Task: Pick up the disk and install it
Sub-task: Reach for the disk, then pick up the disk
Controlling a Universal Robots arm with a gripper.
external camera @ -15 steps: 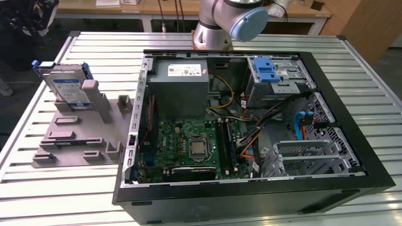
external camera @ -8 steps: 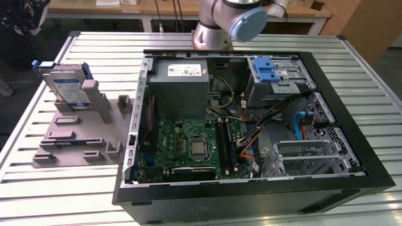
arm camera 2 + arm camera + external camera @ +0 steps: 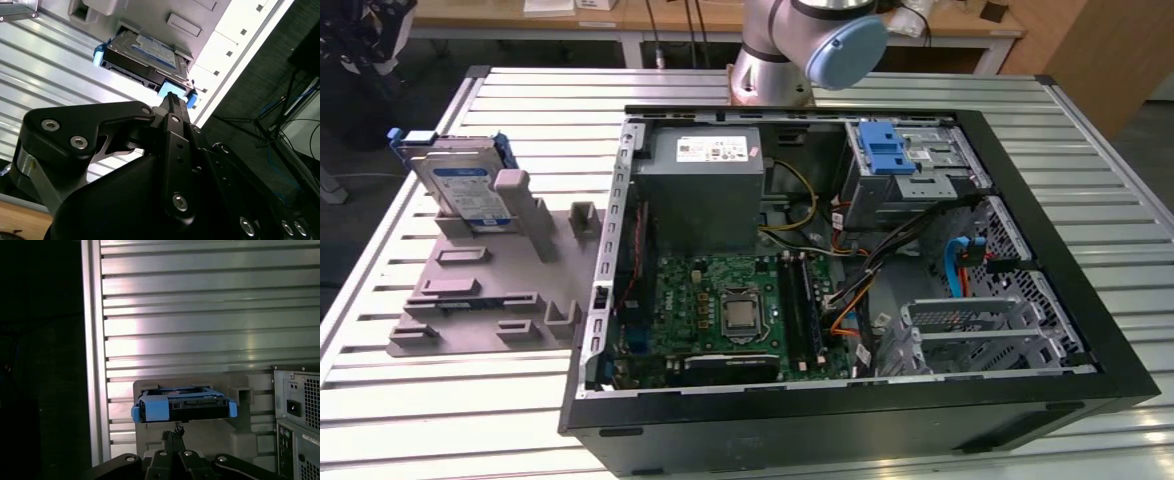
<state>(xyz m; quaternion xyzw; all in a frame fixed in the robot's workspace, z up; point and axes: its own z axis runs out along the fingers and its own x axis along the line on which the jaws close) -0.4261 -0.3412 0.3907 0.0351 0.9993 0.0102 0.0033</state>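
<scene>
The disk (image 3: pixel 464 185) stands on edge in a grey holder (image 3: pixel 480 290) on the table, at the exterior view's left, beside the open computer case. It is silver with a blue-and-white label and a blue bracket. Both wrist views look at the disk (image 3: pixel 145 55) (image 3: pixel 182 407) from a distance. My gripper (image 3: pixel 172 102) (image 3: pixel 173 432) is shut, its black fingers pressed together with nothing between them. It points toward the disk and stays well apart from it.
The open black computer case (image 3: pixel 1067 300) lies on the slatted metal table (image 3: pixel 520 100). Inside are a grey power supply box (image 3: pixel 707 180), a green motherboard (image 3: pixel 734 310), cables and a drive bay with a blue latch (image 3: pixel 887 150). The arm's base (image 3: pixel 781 60) stands behind the case.
</scene>
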